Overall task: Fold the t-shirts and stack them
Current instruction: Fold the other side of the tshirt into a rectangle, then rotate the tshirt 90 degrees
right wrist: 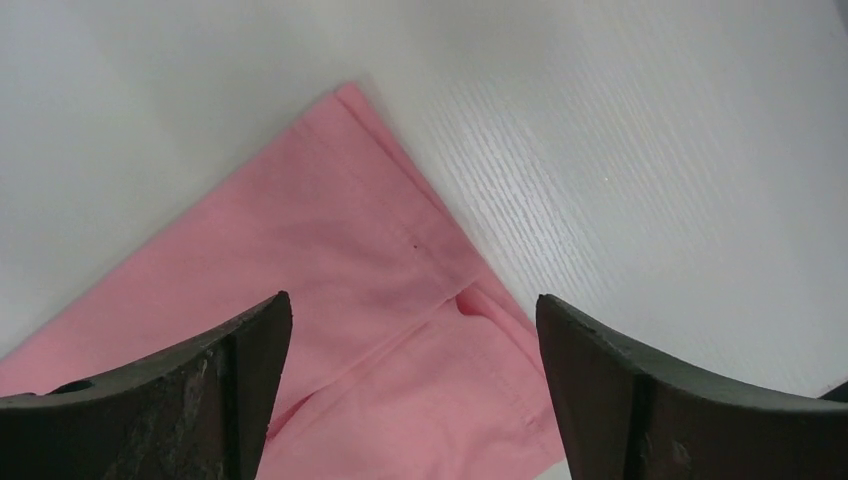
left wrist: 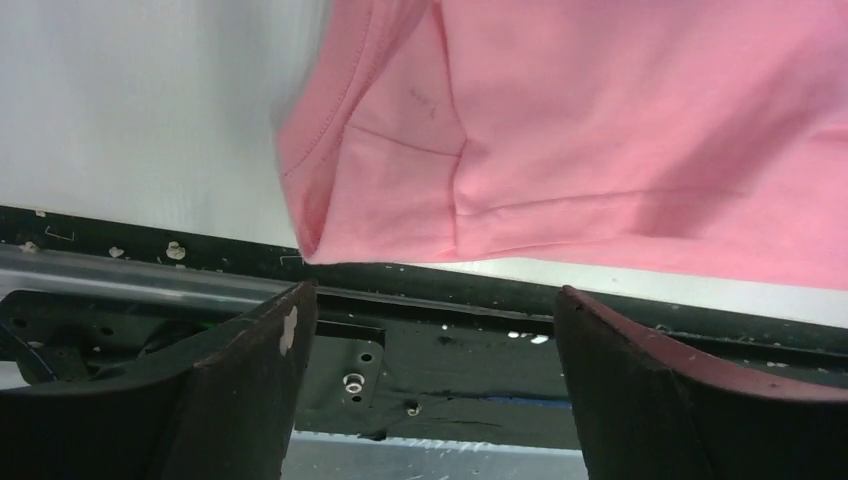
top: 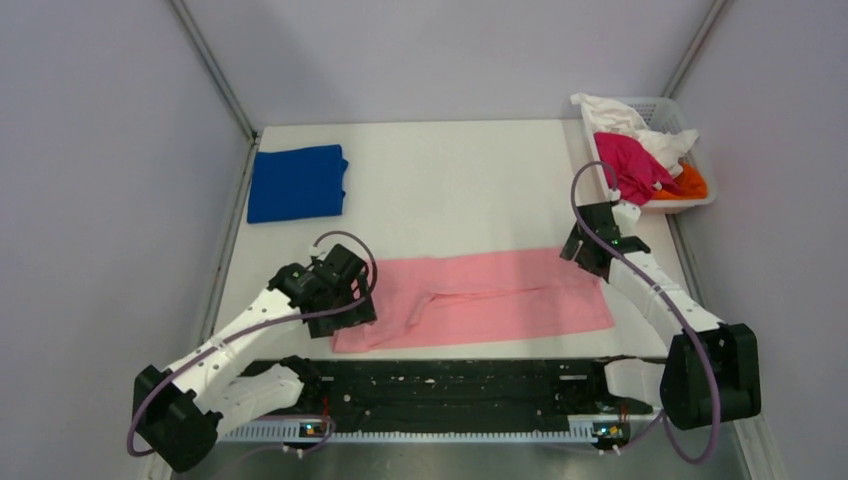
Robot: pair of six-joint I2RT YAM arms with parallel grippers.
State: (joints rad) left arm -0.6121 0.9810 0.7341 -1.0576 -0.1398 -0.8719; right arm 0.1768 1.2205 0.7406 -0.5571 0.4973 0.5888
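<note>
A light pink t-shirt (top: 480, 297) lies folded into a long band across the near middle of the table. My left gripper (top: 352, 290) hovers over its left end, open and empty; in the left wrist view the shirt's left edge (left wrist: 560, 130) lies beyond the spread fingers (left wrist: 250, 380). My right gripper (top: 590, 245) hovers over the shirt's far right corner, open and empty; the right wrist view shows that pink corner (right wrist: 380, 300) between the fingers (right wrist: 620, 380). A royal blue t-shirt (top: 297, 182) lies folded at the far left.
A white slotted basket (top: 700, 190) at the far right holds magenta (top: 628, 165), white (top: 640, 125) and orange (top: 690, 182) shirts. A black mounting rail (top: 440, 385) runs along the near table edge. Grey walls enclose the table.
</note>
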